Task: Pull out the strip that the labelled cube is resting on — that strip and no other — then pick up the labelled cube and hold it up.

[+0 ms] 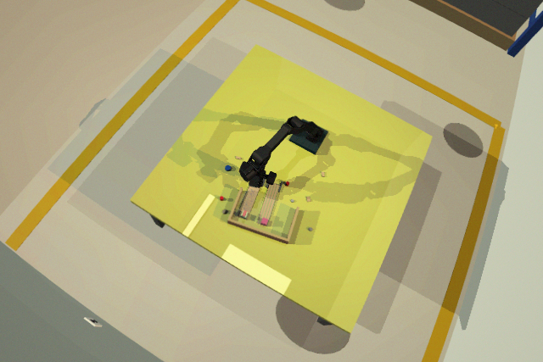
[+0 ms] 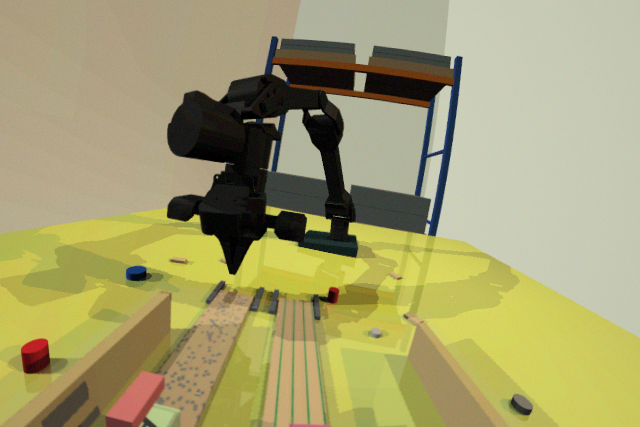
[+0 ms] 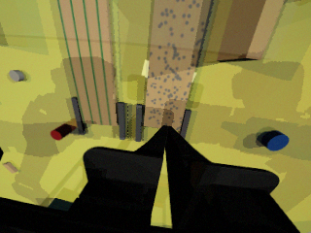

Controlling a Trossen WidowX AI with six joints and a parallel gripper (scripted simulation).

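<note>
My gripper (image 1: pixel 256 186) (image 2: pixel 233 272) (image 3: pixel 166 129) is shut and empty, its tips together above the open end of the speckled strip. The speckled strip (image 1: pixel 249 200) (image 2: pixel 206 355) (image 3: pixel 170 53) lies between short dark guides. A pale green cube (image 2: pixel 168 414) with a dark mark is at its far end, partly hidden by a red block (image 2: pixel 135 399); how these two touch is unclear. Beside it lies the green-lined strip (image 1: pixel 269 204) (image 2: pixel 299 360) (image 3: pixel 87 58), with a pink cube (image 1: pixel 264 221) (image 2: pixel 310 425) at its far end. Neither cube shows in the wrist view.
A three-sided wooden wall (image 1: pixel 259 231) (image 2: pixel 118 355) (image 3: pixel 238 29) surrounds the cube ends. Dark guides (image 2: pixel 257 299) (image 3: pixel 139 122) flank the strips. A red cylinder (image 2: pixel 333 294) (image 3: pixel 60 132) is beside the lined strip. A blue disc (image 1: pixel 227 168) (image 2: pixel 136 273) (image 3: pixel 274 141) lies off the speckled strip's side.
</note>
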